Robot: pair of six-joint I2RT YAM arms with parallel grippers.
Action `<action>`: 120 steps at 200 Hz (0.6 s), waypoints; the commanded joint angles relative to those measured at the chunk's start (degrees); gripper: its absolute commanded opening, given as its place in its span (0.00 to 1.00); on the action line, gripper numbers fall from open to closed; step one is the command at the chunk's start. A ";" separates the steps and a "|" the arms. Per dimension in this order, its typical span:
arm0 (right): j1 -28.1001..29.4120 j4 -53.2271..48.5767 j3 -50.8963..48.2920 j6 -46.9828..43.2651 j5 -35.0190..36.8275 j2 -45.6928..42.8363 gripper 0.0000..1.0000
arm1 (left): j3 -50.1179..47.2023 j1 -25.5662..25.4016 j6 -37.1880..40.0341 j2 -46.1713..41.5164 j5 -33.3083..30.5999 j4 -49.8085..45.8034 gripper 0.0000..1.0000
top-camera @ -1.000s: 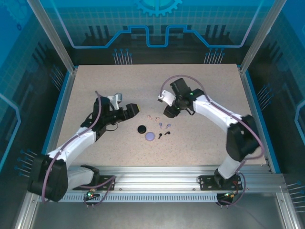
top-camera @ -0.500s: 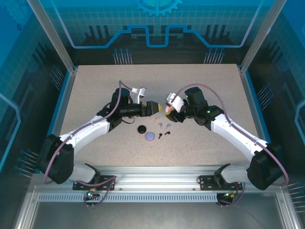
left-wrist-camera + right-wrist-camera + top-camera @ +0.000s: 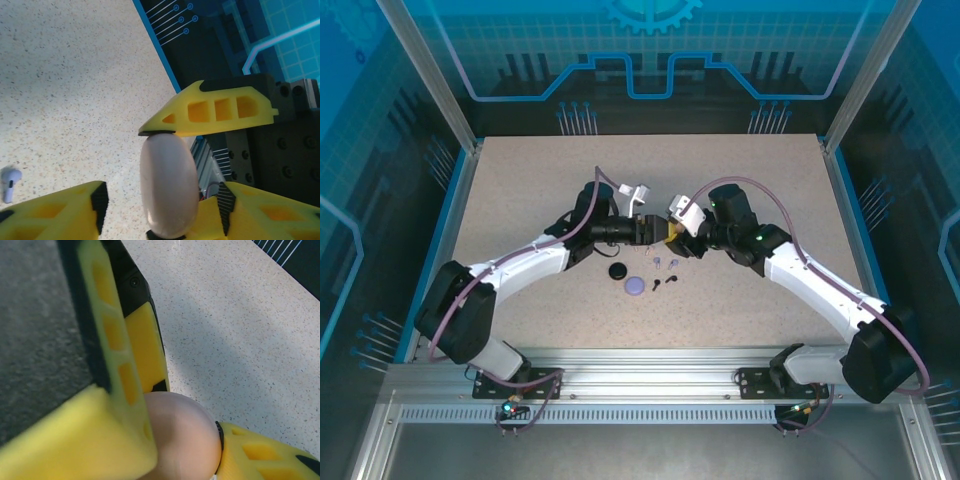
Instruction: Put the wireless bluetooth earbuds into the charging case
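My right gripper [image 3: 186, 440] is shut on a pale pink, egg-shaped charging case [image 3: 182, 432], held in the air edge-on. In the left wrist view the case [image 3: 167, 185] is pinched top and bottom by the right gripper's fingers [image 3: 215, 107]. My left gripper [image 3: 162, 197] stands open around it, with a gap showing on each side. The two grippers meet over the table's middle [image 3: 663, 232]. Two lavender earbuds [image 3: 665, 264] and two black earbuds [image 3: 665, 282] lie on the table just in front. One lavender earbud [image 3: 10, 182] shows at the left edge.
A black round case [image 3: 617, 271] and a lavender round case [image 3: 637, 285] lie closed on the speckled table [image 3: 740, 170], in front of the left gripper. Blue rails border the table; an aluminium rail with the arm bases runs along the near edge.
The left arm has swung right to meet the right gripper, and its jaws have narrowed around the pink case. The right arm came to the centre with the case and now holds still.
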 commanded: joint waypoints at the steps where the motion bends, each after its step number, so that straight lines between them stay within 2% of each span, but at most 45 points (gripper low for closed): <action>1: 0.92 1.81 0.24 1.20 -0.57 -0.73 0.47 | 2.00 -0.99 0.16 0.95 3.21 1.32 0.52; 38: 0.84 0.91 2.03 0.99 0.49 0.73 0.47 | 2.33 -1.22 1.36 0.27 4.55 -0.27 0.34; 81: 0.18 -0.85 4.33 1.50 -1.74 2.28 0.50 | 1.98 -1.26 4.06 -1.53 4.66 -2.59 0.20; 98: -0.74 -2.46 4.83 1.81 -4.75 1.51 0.62 | 1.24 -1.23 5.14 -2.83 3.39 -2.24 0.20; 120: -2.24 -4.15 3.55 2.51 -8.40 -1.52 0.85 | -0.66 -1.30 6.34 -5.09 0.56 0.39 0.18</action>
